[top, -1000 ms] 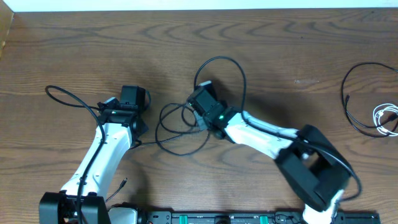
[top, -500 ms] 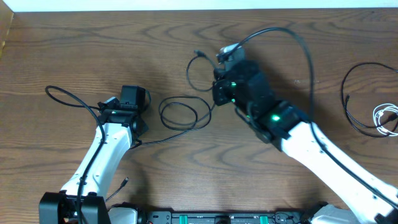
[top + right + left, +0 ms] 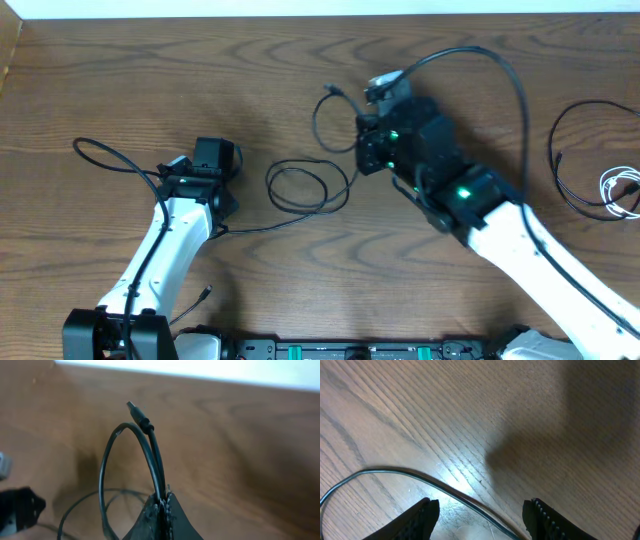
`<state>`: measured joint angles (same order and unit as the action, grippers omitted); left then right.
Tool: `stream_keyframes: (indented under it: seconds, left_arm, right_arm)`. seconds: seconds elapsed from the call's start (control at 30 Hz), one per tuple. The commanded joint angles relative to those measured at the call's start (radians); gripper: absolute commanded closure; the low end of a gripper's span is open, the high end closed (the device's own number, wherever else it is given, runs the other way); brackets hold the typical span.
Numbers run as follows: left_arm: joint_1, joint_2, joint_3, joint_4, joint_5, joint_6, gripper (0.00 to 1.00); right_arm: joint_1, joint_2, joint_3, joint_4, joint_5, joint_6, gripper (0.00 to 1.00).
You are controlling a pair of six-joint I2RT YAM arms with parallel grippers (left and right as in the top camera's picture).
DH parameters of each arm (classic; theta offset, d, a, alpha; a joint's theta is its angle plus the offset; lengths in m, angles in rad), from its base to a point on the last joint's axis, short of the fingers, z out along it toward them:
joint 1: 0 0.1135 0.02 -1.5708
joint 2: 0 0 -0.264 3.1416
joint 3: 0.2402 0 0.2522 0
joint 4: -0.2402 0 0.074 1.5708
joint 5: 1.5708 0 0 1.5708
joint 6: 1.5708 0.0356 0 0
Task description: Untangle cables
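Note:
A thin black cable (image 3: 306,186) lies in a loop on the wooden table between the arms, and one strand trails left toward my left arm. My right gripper (image 3: 363,150) is shut on this cable's upper part and holds it above the table. A small arc rises from the closed jaws to the plug end (image 3: 328,90). The right wrist view shows the gripper (image 3: 162,501) pinching the cable (image 3: 152,455) just below the plug (image 3: 133,407). My left gripper (image 3: 480,516) stands open low over the table, with a black cable strand (image 3: 445,489) lying untouched between its fingers.
At the right edge lie another black cable (image 3: 560,150) and a coiled white cable (image 3: 620,188). A thicker black cord (image 3: 105,152) curves out from the left arm. A small plug end (image 3: 200,295) lies near the left arm's base.
My right gripper has risen and moved up and to the right, still shut on the black cable, drawing the tangle out. The loop on the table slid slightly right. The left arm stayed still.

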<state>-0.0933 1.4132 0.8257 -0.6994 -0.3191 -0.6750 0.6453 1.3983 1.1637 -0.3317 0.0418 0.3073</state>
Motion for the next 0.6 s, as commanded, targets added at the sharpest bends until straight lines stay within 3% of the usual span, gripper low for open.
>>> stream_keyframes:
  seconds: [0.0, 0.4, 0.5, 0.57]
  left_arm:
    - [0.005, 0.006, -0.010, -0.002, -0.004, 0.013, 0.40]
    - [0.005, 0.006, -0.010, -0.002, -0.004, 0.013, 0.40]
    - [0.005, 0.006, -0.010, -0.002, -0.004, 0.013, 0.40]
    - [0.005, 0.006, -0.010, -0.002, -0.004, 0.013, 0.40]
  right_arm:
    - [0.031, 0.116, 0.001, 0.018, -0.175, 0.009, 0.99]
    - [0.097, 0.375, 0.001, 0.111, -0.463, -0.097, 0.97]
    - [0.105, 0.396, 0.001, 0.103, -0.463, -0.125, 0.77]
    - [0.106, 0.396, 0.001, 0.103, -0.463, -0.141, 0.70]
